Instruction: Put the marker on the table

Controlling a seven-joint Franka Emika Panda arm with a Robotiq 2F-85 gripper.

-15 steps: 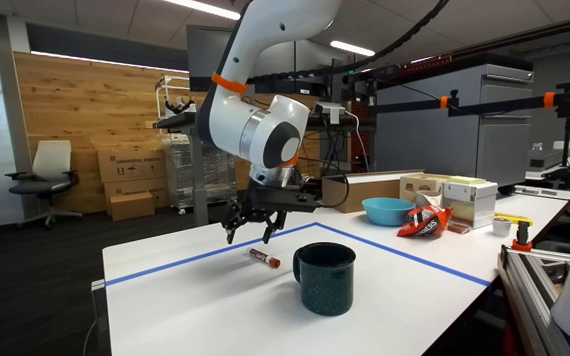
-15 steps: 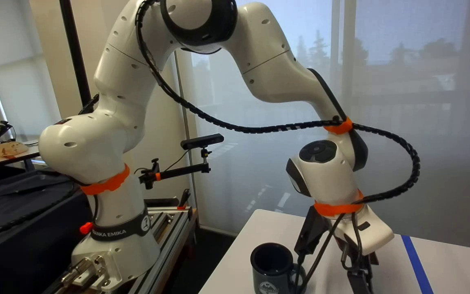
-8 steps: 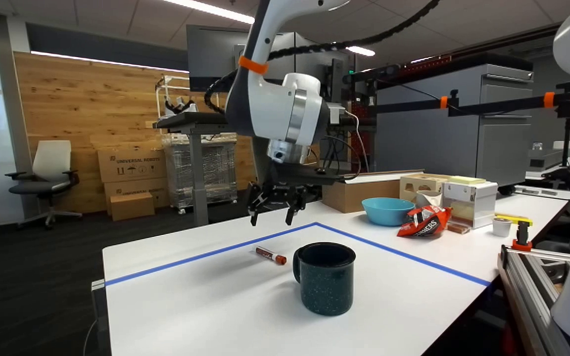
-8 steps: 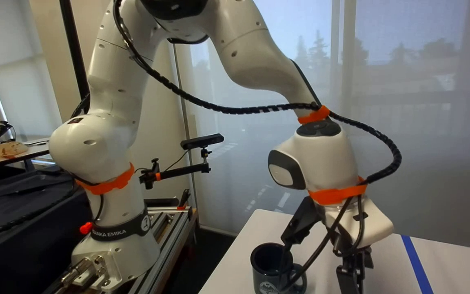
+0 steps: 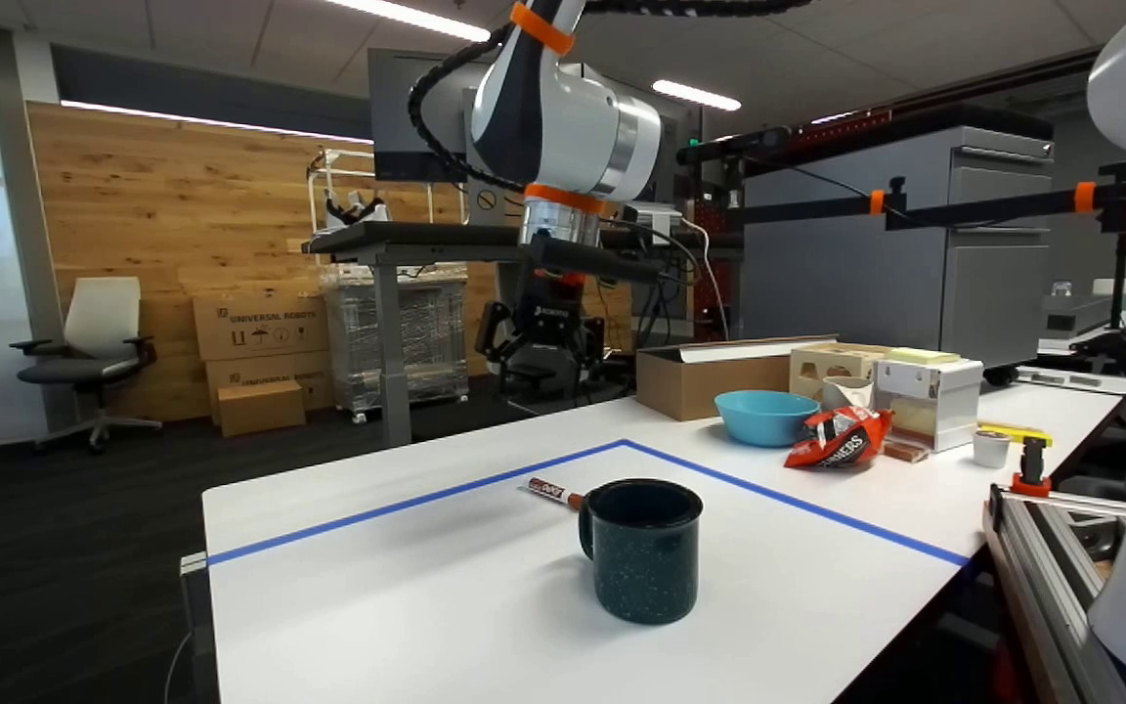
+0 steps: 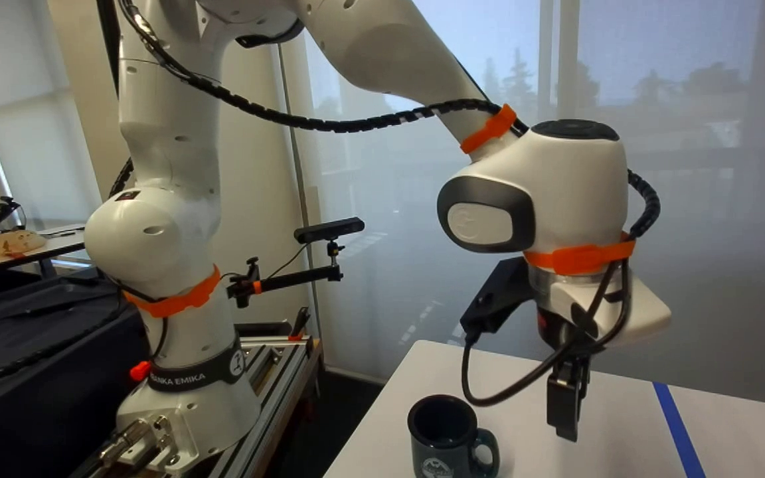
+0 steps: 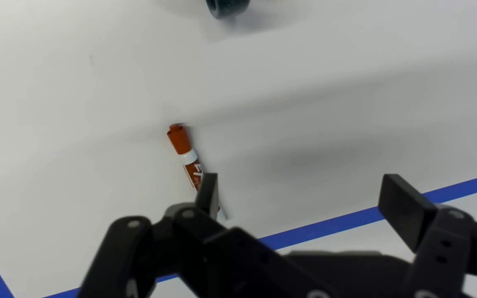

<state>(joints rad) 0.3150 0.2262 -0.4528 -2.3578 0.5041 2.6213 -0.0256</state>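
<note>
The Panda arm extends over the white bench, its forearm sloping down and its wrist bent so that the fingers hang pointing straight down, clear of the surface. A black cable loops down from the wrist camera. In the wrist view the fingers stand wide apart, with bare bench and a stretch of blue tape between them, and they grip nothing; in an exterior view the fingers appear edge-on, so the gap cannot be judged there. The marker lies flat on the bench, on the same side of the tape as the dark green mug, its rust-coloured cap toward the mug. One finger covers part of its barrel in the wrist view. In an exterior view the marker has its barrel in plain sight while the cap's end passes behind the mug's handle; the wrist view shows bare bench between cap and mug. A pale emblem on the mug shows in an exterior view. A turquoise bowl and a red snack bag, past the tape, show in an exterior view alone.
</note>
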